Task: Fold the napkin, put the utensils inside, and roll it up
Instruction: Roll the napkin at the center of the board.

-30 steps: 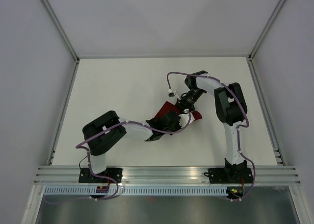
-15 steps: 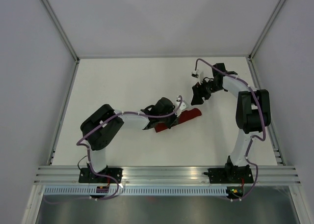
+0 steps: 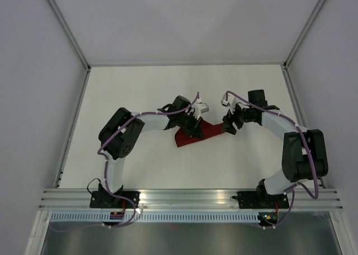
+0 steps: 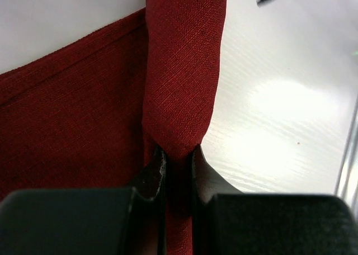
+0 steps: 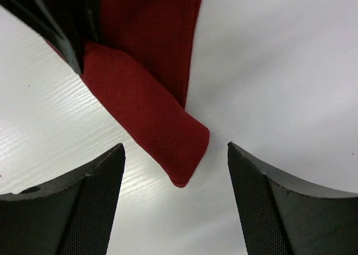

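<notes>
Pinching the rolled napkin [image 4: 184, 70] near the middle of the table [image 3: 134, 93], the left gripper [image 4: 174, 154] has shifted along it. The right gripper [image 5: 176, 171] has swung back, jaws spread toward the napkin's end, and rolling is still under way.

Robotics lab test cell, white table [image 3: 134, 93], plain grey walls [image 3: 184, 20], aluminium rail [image 3: 190, 197] along front edge.

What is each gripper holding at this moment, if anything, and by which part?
The left gripper is shut on the napkin, pinching its rolled part. The right gripper is open, with the roll's end lying between its fingers untouched, and holds nothing.
</notes>
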Controlling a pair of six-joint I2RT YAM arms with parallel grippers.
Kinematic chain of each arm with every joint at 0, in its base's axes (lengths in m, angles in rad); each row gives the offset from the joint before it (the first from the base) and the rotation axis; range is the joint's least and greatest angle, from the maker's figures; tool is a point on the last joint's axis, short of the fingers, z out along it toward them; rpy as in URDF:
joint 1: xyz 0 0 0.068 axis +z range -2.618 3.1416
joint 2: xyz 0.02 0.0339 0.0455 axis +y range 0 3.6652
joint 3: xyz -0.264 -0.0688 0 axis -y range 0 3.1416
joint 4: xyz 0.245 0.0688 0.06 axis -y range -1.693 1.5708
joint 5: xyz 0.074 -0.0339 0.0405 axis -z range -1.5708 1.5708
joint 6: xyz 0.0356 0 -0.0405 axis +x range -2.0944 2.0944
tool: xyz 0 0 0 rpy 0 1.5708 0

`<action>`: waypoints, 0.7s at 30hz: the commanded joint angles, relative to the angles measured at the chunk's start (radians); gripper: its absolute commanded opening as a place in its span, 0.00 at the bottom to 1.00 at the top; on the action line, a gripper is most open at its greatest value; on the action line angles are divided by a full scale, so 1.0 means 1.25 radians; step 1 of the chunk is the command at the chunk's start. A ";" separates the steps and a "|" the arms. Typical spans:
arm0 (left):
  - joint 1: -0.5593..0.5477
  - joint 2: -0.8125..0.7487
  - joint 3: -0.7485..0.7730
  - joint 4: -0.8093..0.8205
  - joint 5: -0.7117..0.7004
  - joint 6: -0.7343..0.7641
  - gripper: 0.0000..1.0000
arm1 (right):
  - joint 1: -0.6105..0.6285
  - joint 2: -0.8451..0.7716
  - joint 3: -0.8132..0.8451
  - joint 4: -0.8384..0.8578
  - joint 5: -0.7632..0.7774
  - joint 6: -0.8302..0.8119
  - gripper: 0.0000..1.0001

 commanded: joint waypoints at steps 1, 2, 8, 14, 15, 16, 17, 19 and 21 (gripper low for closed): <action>0.009 0.116 0.009 -0.181 0.076 -0.037 0.02 | 0.031 -0.054 -0.054 0.093 -0.031 -0.110 0.79; 0.014 0.123 0.014 -0.192 0.086 -0.038 0.02 | 0.053 -0.080 -0.093 0.113 -0.019 -0.116 0.79; 0.026 0.169 0.056 -0.248 0.136 -0.035 0.02 | 0.188 -0.176 -0.220 0.256 0.093 -0.147 0.82; 0.030 0.194 0.083 -0.293 0.165 -0.026 0.02 | 0.272 -0.184 -0.247 0.293 0.172 -0.172 0.82; 0.032 0.199 0.087 -0.298 0.169 -0.026 0.03 | 0.278 -0.184 -0.250 0.293 0.175 -0.175 0.82; 0.033 0.199 0.088 -0.304 0.169 -0.024 0.03 | 0.287 -0.184 -0.252 0.293 0.186 -0.180 0.82; 0.033 0.201 0.090 -0.309 0.174 -0.024 0.03 | 0.303 -0.182 -0.262 0.293 0.192 -0.187 0.82; 0.036 0.206 0.092 -0.318 0.178 -0.024 0.03 | 0.317 -0.178 -0.270 0.298 0.216 -0.197 0.81; 0.038 0.211 0.099 -0.324 0.182 -0.024 0.04 | 0.336 -0.170 -0.279 0.298 0.224 -0.202 0.81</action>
